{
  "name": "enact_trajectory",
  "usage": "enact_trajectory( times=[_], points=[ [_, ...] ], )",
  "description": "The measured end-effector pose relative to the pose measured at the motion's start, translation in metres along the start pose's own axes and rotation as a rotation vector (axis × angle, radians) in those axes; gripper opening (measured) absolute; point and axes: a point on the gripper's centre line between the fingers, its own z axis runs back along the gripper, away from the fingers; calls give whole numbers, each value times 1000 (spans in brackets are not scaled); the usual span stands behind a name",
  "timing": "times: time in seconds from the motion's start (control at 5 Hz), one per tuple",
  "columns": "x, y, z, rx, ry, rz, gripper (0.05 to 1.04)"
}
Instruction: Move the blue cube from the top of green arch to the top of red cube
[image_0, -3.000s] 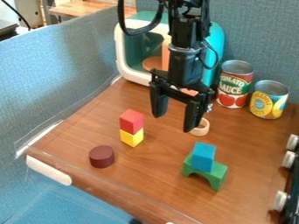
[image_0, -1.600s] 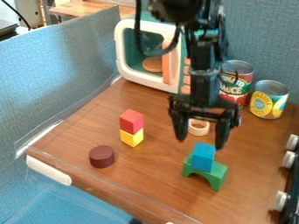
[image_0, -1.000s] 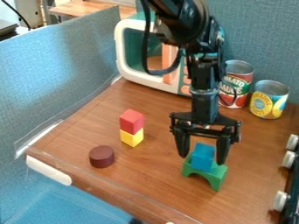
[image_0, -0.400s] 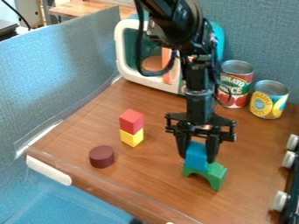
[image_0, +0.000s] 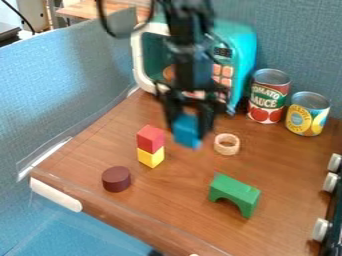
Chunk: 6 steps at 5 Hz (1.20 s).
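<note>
Camera view, left to right: a maroon cylinder (image_0: 116, 180) sits on the brown table (image_0: 177, 200), near the front edge. Next stands the yellow cube (image_0: 151, 158), the red cube (image_0: 151, 139) stacked on its top. Just right of that pair hangs my gripper (image_0: 189, 129), fingers clamped on the blue cube (image_0: 186, 135) — I have it between them, above the table and apart from the red cube. Behind me is the toy microwave (image_0: 244, 60). Then comes the wooden ring (image_0: 226, 144), and nearer the camera the green arch (image_0: 234, 195) — its top bare. Farther right, the tomato can (image_0: 268, 97) stands beside the yellow can (image_0: 308, 114); pale knobs (image_0: 322, 229) line the right edge.
</note>
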Motion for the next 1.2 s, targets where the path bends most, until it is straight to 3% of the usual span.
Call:
enact_trajectory(
  times=[0.2, 0.4, 0.6, 1.0, 1.2],
  points=[
    [-2, 40, 16, -15, 62, -19, 601],
    [6, 63, 4, -32, 163, -55, 601],
    [18, 83, -2, -55, 172, -95, 601],
    [28, 86, -12, -22, 188, -166, 601],
    [32, 81, -14, -8, 171, -184, 601]
  ],
)
